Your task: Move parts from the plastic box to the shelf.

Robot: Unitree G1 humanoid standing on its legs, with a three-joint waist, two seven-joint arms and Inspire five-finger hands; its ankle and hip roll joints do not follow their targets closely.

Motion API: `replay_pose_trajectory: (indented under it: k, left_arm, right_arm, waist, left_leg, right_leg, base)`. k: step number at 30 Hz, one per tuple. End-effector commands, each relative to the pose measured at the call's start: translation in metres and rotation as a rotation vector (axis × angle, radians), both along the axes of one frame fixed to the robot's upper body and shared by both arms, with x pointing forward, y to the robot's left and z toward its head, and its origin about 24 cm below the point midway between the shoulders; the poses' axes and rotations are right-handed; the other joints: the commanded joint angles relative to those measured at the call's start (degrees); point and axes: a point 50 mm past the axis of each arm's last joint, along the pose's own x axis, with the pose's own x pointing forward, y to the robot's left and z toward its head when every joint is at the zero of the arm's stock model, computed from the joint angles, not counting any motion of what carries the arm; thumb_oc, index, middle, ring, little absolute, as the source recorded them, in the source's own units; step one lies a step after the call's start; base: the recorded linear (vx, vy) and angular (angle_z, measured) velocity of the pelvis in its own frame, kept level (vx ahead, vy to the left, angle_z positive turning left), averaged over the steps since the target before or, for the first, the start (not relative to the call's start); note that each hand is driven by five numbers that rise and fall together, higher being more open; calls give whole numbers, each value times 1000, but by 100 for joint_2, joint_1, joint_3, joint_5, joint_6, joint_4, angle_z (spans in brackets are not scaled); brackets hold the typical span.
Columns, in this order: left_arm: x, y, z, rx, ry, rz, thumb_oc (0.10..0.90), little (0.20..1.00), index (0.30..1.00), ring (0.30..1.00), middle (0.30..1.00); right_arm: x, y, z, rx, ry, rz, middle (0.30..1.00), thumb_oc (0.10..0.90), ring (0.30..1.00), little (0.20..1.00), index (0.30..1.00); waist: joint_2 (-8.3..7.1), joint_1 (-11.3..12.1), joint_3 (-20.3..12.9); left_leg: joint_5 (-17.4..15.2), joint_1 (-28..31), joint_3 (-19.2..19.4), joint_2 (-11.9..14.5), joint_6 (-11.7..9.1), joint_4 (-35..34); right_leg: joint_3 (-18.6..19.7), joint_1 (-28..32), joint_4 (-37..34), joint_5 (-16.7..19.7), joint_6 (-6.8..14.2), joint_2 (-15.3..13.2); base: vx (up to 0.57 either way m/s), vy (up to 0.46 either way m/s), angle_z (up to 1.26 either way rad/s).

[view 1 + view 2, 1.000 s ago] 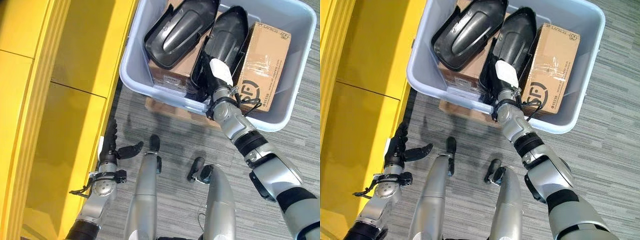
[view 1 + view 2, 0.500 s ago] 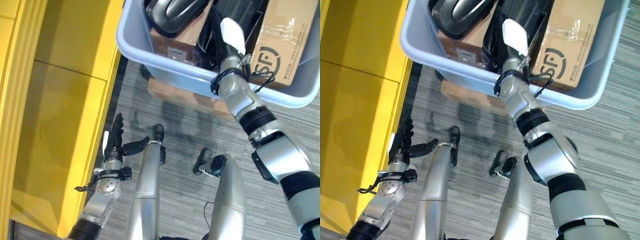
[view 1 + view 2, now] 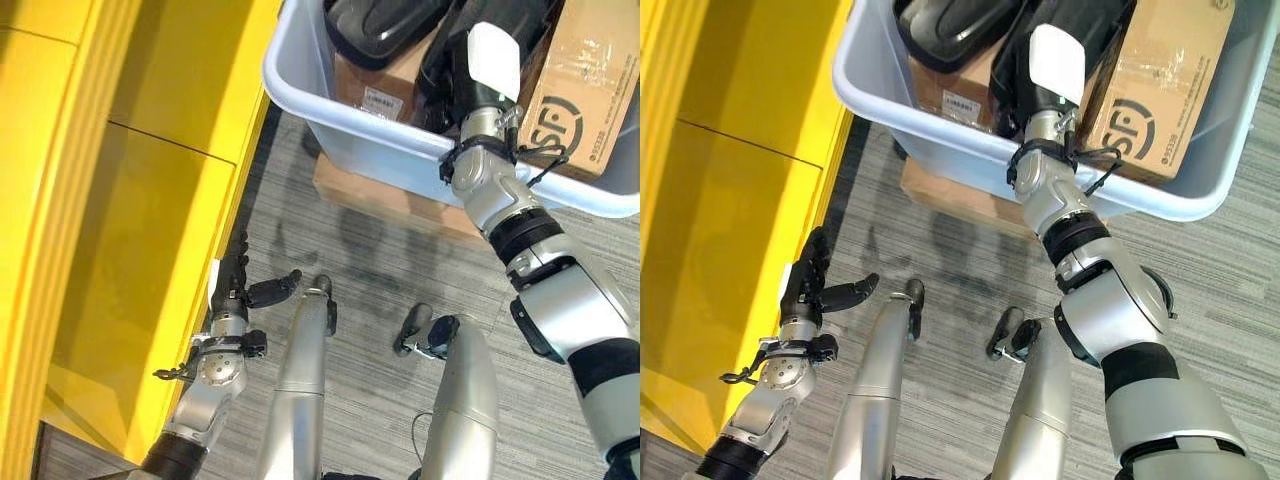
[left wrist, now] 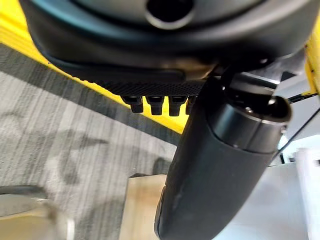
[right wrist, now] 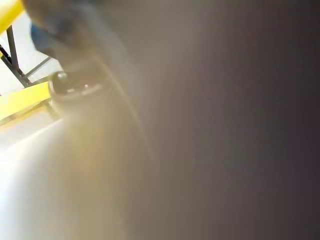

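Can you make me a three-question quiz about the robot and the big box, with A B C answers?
1. Where is the right hand?
A. inside the plastic box
B. on the yellow shelf
C. flat on the floor

2. What colour is the plastic box?
A. red
B. pale grey-blue
C. green

3. How is the left hand?
A. squeezing a black part
B. curled round a cardboard box
C. open and holding nothing

Answers:
1 A, the right arm reaches over the rim, among the black parts.
2 B, its wall and rim look pale grey-blue.
3 C, its fingers are straight beside the shelf, above the carpet.
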Motion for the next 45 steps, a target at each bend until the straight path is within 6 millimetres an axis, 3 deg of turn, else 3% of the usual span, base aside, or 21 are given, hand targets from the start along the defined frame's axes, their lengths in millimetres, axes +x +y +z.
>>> replay_pose_trajectory:
  k: [1,4,10,11,13,18,20,23,30,36,45]
  left_arm:
    - [2,-4,27,7,-156,-48,900,1000,1000,1000,1000]
    - [5,-3,28,21,-154,-63,900,1000,1000,1000,1000]
    - [4,-1,20,40,-113,-91,900,1000,1000,1000,1000]
    - [3,1,17,49,-101,-96,900,1000,1000,1000,1000]
    - [2,3,15,47,-88,-99,900,1000,1000,1000,1000]
    - [-9,16,1,51,-20,-84,900,1000,1000,1000,1000]
    - [-11,18,-3,50,-5,-78,900,1000,1000,1000,1000]
    - [-24,26,-20,29,73,-49,900,1000,1000,1000,1000]
    - [-37,31,-34,-5,133,0,900,1000,1000,1000,1000]
    - [-42,32,-40,-30,160,31,900,1000,1000,1000,1000]
    - [-45,33,-47,-39,186,69,900,1000,1000,1000,1000]
  right_arm:
    - [3,-9,-39,73,195,2,300,400,300,300,300]
    - [2,-9,-31,82,163,16,300,400,300,300,300]
    - [-1,-13,-33,75,152,42,300,400,300,300,300]
    - [-2,-14,-33,78,147,51,300,400,300,300,300]
    - [-3,-10,-31,71,135,82,300,400,300,300,300]
    - [-12,-9,-41,84,146,171,300,400,300,300,300]
    - [-14,-11,-44,97,152,180,300,400,300,300,300]
    - [-26,-23,-54,132,145,205,300,400,300,300,300]
    - [-45,-40,-53,133,97,238,300,400,300,300,300]
    - [-60,-46,-53,141,68,268,300,400,300,300,300]
    - [-79,-36,-39,108,27,409,300,400,300,300,300]
  waist:
    - [172,125,0]
    - [128,122,-7]
    - [-1,124,-314]
    - [-19,113,-415]
    - [-60,71,-518]
    - [-264,-26,-1022]
    - [-296,-40,-1111]
    - [-410,-143,-1643]
    - [-502,-252,-2168]
    - [-541,-324,-2410]
    - [-622,-464,-2761]
  left_leg:
    - [-439,321,-195,171,176,-302]
    - [-148,954,-152,134,126,-998]
    - [375,2222,-180,109,19,-2417]
    - [705,2469,-175,103,20,-2844]
    - [913,2894,-136,157,-17,-3370]
    - [1419,3940,-17,334,-98,-4718]
    - [1514,4112,14,381,-122,-4961]
    - [1772,4701,210,424,-231,-5685]
    - [1708,5234,404,421,-214,-5927]
    - [1567,5537,488,397,-132,-5923]
    - [1321,6108,659,500,-86,-5847]
  right_leg:
    - [328,359,-600,45,674,-40]
    - [187,986,-1161,317,771,-24]
    - [-142,2365,-2441,800,930,75]
    - [-273,2672,-2908,1129,906,87]
    - [-374,3089,-3415,1350,957,156]
    - [-588,4094,-4786,1894,1118,287]
    - [-657,4264,-5036,2009,1168,292]
    - [-707,4836,-5878,2329,1302,372]
    - [-588,5279,-6183,2424,1384,364]
    - [-452,5482,-6123,2349,1403,314]
    - [-158,5833,-5964,2060,1364,370]
  base:
    - [-37,-5,5]
    - [-13,-7,9]
    - [55,-14,12]
    - [15,7,12]
    - [61,5,13]
    - [101,-7,-6]
    - [75,-1,-11]
    - [107,19,-8]
    - [71,31,-11]
    - [49,23,-8]
    - [26,-9,-18]
